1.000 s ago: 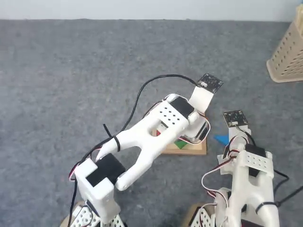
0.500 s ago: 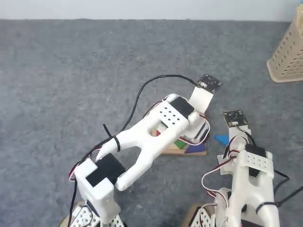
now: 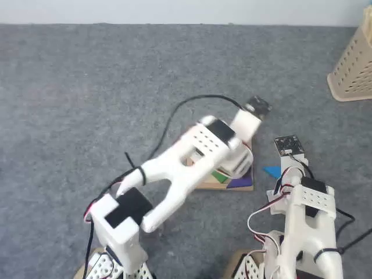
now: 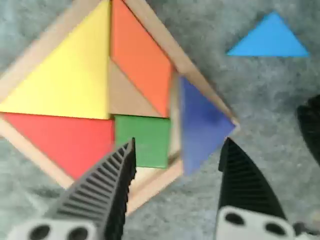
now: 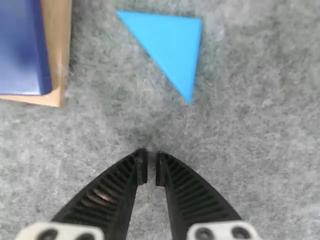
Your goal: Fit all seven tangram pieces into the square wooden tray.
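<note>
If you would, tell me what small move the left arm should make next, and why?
Probably lower the left jaws and nudge the dark blue triangle inward. It lies across the wooden tray's rim instead of flat inside next to the green square, and the open jaws hang on either side of its near tip.

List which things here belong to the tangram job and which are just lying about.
Job: wooden tray; yellow triangle, orange piece, red triangle, green square inside it; dark blue triangle at its corner; light blue triangle on the carpet beside it.
Lying about: beige slotted basket at the high view's right edge.
</note>
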Robot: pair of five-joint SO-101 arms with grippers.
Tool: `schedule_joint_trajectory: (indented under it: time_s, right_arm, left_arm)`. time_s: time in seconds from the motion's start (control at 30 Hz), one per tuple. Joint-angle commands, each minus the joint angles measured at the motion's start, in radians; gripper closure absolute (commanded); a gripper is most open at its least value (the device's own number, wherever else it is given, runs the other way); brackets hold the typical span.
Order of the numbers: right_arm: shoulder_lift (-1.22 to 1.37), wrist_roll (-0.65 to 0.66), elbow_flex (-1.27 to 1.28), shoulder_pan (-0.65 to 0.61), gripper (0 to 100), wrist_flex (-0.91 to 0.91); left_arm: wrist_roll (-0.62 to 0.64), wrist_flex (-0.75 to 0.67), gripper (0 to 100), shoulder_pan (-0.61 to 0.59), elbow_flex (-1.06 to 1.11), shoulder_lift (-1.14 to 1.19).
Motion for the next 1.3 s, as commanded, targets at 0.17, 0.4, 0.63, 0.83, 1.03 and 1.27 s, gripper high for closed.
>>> schedule_joint_trajectory:
  time_s: [0.17, 0.4, 0.63, 0.83, 1.03, 1.27]
  right_arm:
    - [-0.021, 0.015, 0.012, 0.018, 98.9, -0.035]
    - [-0.021, 0.011, -0.025, -0.018, 98.9, -0.076]
    - [-0.010, -0.081, -0.292, -0.320, 98.9, 0.159]
    - [-0.007, -0.097, -0.391, -0.587, 99.1, 0.237]
    - [0.088, -0.098, -0.338, -0.613, 99.1, 0.182]
    - [0.282, -0.098, -0.345, -0.598, 99.1, 0.030]
  left_arm:
    - [-0.026, 0.012, 77, -0.384, 0.104, -0.299]
    - [-0.117, -0.017, 85, -0.732, 0.430, -0.617]
    - [-0.287, -0.379, 85, -0.941, 0.914, -0.818]
    - [-0.417, -0.578, 85, -1.014, 1.115, -0.865]
    - [-0.459, -0.586, 85, -1.014, 1.130, -0.873]
    - [-0.459, -0.586, 85, -1.014, 1.132, -0.873]
